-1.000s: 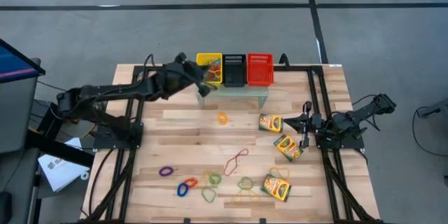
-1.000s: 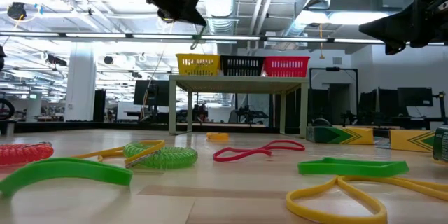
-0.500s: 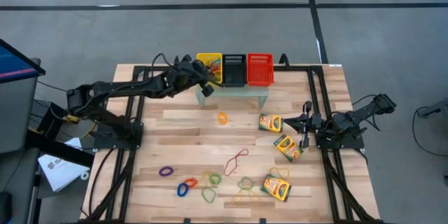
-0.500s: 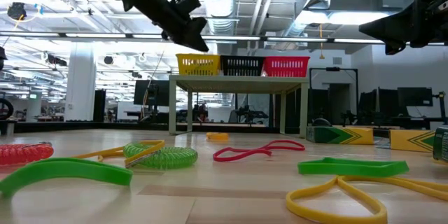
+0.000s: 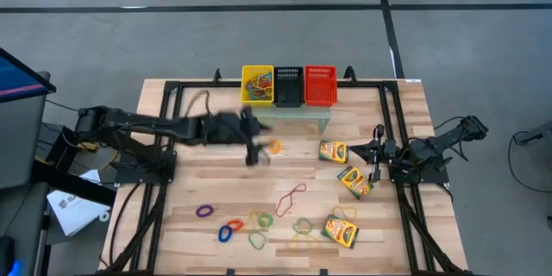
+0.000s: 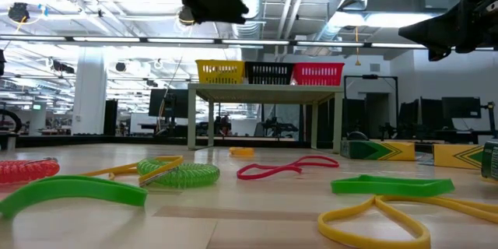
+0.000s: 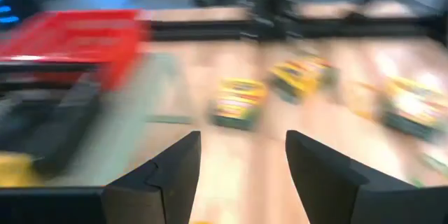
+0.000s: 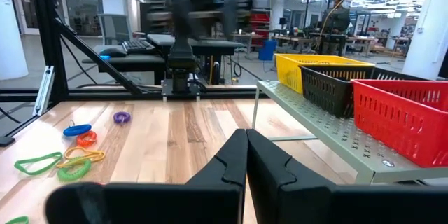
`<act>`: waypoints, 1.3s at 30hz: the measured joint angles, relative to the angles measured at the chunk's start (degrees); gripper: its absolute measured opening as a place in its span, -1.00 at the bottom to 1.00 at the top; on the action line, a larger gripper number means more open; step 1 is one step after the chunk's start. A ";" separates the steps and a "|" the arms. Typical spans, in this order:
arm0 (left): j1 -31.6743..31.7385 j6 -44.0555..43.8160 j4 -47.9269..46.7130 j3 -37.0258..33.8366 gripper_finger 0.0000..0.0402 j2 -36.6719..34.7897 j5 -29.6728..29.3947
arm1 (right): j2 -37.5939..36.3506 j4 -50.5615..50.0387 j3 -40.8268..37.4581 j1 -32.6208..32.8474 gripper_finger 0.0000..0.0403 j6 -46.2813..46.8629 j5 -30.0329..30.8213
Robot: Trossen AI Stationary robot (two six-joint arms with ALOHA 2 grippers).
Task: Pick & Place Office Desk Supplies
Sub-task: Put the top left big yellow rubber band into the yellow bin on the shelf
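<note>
Left hand (image 5: 253, 152) out over mid-surface, right hand (image 5: 377, 156) parked at right edge.

Left hand fingers (image 7: 175, 175) spread with nothing between them, hanging above the wood just beside the orange band (image 5: 274, 146); right hand fingers pressed together, empty, beside the crayon boxes; three crayon boxes on the right side of the surface (image 5: 216, 185): one (image 5: 333, 151) near the shelf, one (image 5: 354, 181) mid, one (image 5: 341, 230) at the near edge; red band (image 5: 291, 197) lies mid-surface; purple band (image 5: 203, 210), blue band (image 5: 224, 234), green band (image 5: 257, 241) and yellow band (image 5: 302, 243) clustered along the near edge; yellow basket (image 5: 257, 85), black basket (image 5: 288, 85), red basket (image 5: 320, 84) side by side on the small shelf (image 5: 297, 112) at the far side; some bands show inside the yellow basket.
</note>
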 joint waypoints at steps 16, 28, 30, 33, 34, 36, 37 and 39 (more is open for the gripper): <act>-28.99 -12.52 6.89 -6.99 -0.02 11.06 -6.18 | 0.00 -0.02 0.00 0.02 -0.98 0.29 0.00; -30.56 -21.42 8.25 -9.83 0.01 21.07 -7.52 | 0.00 -0.02 -0.01 0.04 -0.98 1.51 0.00; -30.54 -22.43 8.93 -10.05 0.02 22.22 -7.51 | 0.00 -0.02 -0.01 0.04 -0.98 1.49 0.00; -30.52 -22.74 9.86 -10.10 0.03 23.63 -7.00 | 0.00 -0.02 -0.02 0.04 -0.98 1.49 0.00; -30.52 -22.75 9.69 -10.10 0.03 23.83 -6.95 | 0.00 -0.02 0.00 0.04 -0.98 1.49 0.00; -30.48 -22.76 9.80 -10.10 0.03 24.24 -6.89 | 0.00 -0.02 0.00 0.04 -0.98 1.49 0.00; -30.48 -22.76 9.76 -10.10 0.02 24.50 -6.66 | 0.00 -0.02 0.00 0.04 -0.98 1.49 0.00; -30.45 -22.80 9.29 -10.10 -0.04 24.90 -6.02 | 0.00 -0.02 -0.01 0.04 -0.98 1.49 0.00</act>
